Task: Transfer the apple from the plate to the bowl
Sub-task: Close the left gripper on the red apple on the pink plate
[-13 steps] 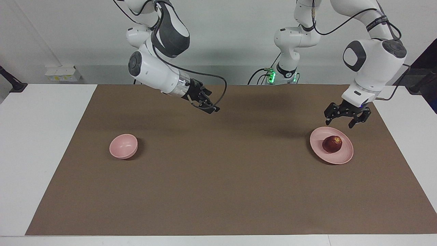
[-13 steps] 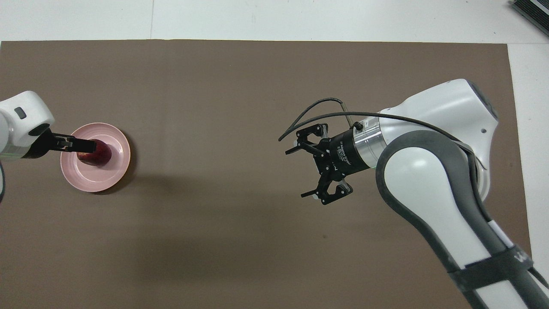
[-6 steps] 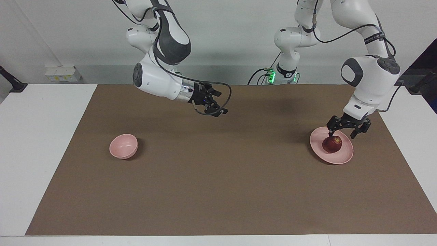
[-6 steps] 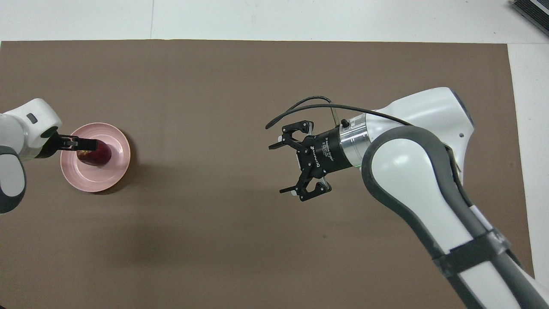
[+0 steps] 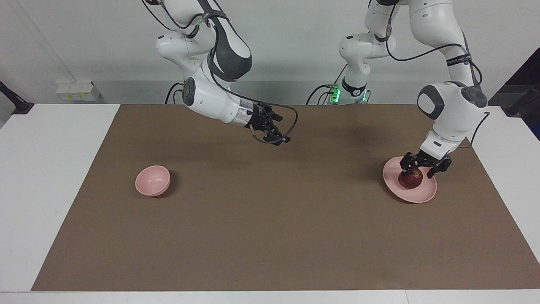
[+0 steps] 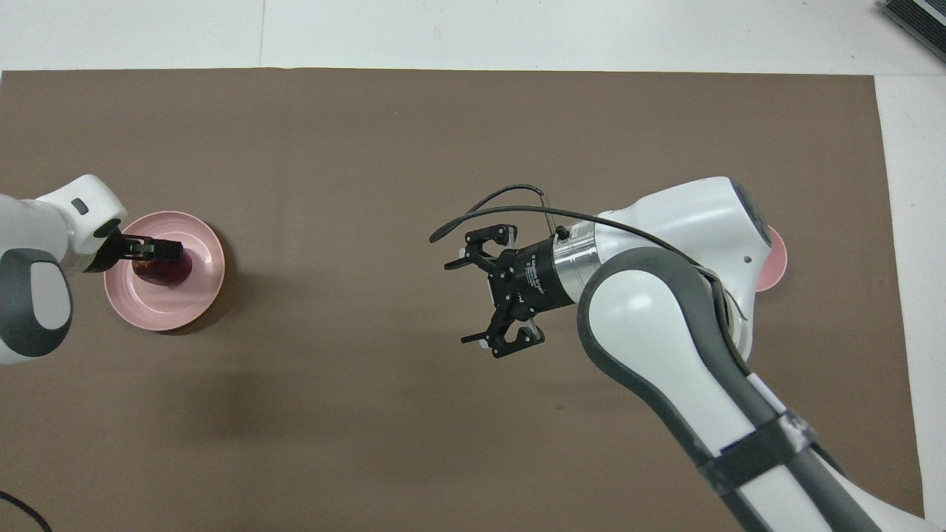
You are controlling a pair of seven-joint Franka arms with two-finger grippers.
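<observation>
A brown mat (image 5: 278,202) covers the table, and the whole job sits on it. The right arm waits raised over the middle of the mat, its right gripper (image 5: 274,128) spread wide and empty. The plate (image 5: 425,195) lies toward the left arm's end of the table; the bowl (image 5: 152,180) stands well apart from it toward the right arm's end, with nothing in it. The left gripper (image 5: 417,171) is coming down over the plate with a finger on either side of the apple (image 5: 410,180); the fingers are still wide open, only starting to close. The apple rests on the plate, not lifted. Judgement: the task is at its opening stage. The reach to the fruit is nearly made and the grasp is still to come; the lift, the carry along the length of the mat and the release into the bowl all remain.
</observation>
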